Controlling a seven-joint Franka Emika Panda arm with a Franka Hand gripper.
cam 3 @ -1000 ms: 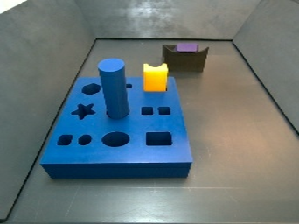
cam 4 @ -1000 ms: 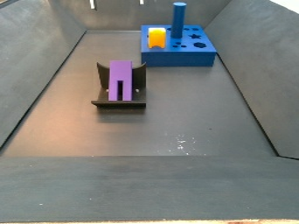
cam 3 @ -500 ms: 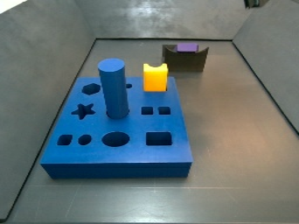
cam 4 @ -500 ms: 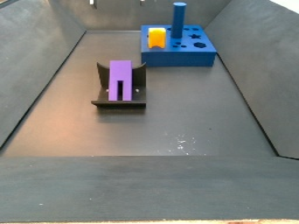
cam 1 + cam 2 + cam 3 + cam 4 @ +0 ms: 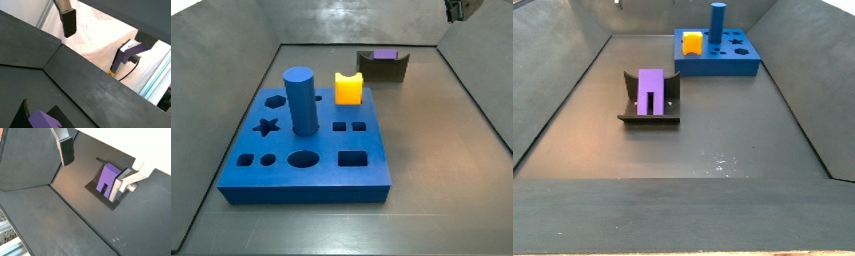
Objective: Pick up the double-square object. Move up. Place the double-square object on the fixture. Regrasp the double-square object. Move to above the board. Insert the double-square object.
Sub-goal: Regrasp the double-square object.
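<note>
The purple double-square object (image 5: 651,90) lies in the dark fixture (image 5: 647,117) on the floor, also seen as the double-square object (image 5: 380,54) on the fixture (image 5: 385,69) at the back. My gripper (image 5: 456,8) hangs high above them, only its edge showing in a side view. In both wrist views the gripper (image 5: 97,164) is open and empty; the double-square object (image 5: 107,178) and fixture (image 5: 100,194) lie far below its fingers (image 5: 66,150). The blue board (image 5: 305,160) stands apart from the fixture.
On the board (image 5: 716,60) stand a tall blue cylinder (image 5: 299,100) and a glowing yellow block (image 5: 349,87). Star, round and square holes are open in its top. Grey sloping walls (image 5: 567,90) enclose the floor.
The gripper's edge has come into a side view at the top right corner. The double-square object, fixture and board have not moved.
</note>
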